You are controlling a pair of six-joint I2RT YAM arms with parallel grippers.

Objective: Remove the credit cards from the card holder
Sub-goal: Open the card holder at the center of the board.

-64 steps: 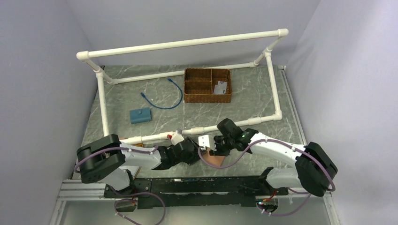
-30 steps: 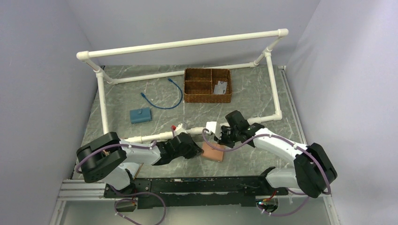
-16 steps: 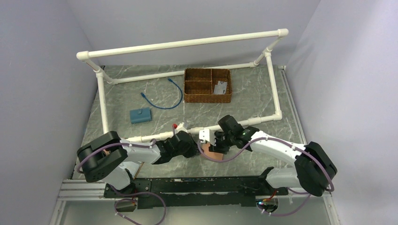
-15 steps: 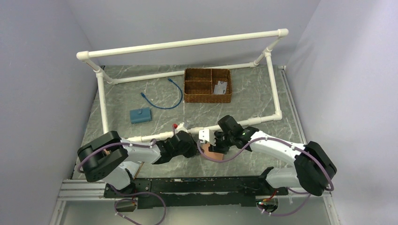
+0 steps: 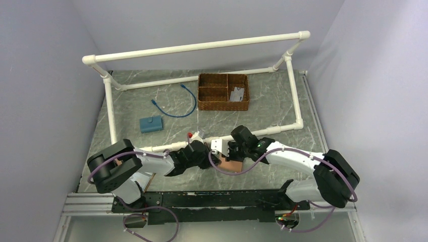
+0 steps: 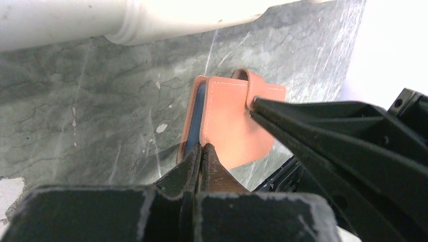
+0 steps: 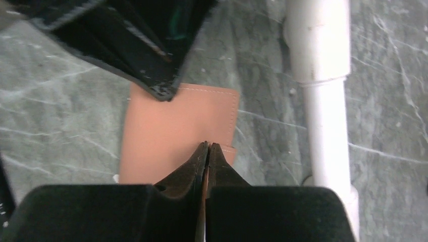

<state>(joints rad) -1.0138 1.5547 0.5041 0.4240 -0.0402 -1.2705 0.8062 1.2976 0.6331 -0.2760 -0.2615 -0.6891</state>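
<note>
Though overhead half-hides the card holder, left wrist shows blue lining.

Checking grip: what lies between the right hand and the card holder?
Nothing; in the right wrist view, the right hand pinches the card holder at its edge.

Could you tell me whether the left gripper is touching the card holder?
Touching: left wrist view shows the left gripper pinching the card holder by its edge.

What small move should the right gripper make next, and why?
Probably lift the right gripper a little to peel the flap open: it is shut at the edge of the card holder, which lies folded with no credit cards showing, while the shut left gripper meets the adjacent side.
</note>
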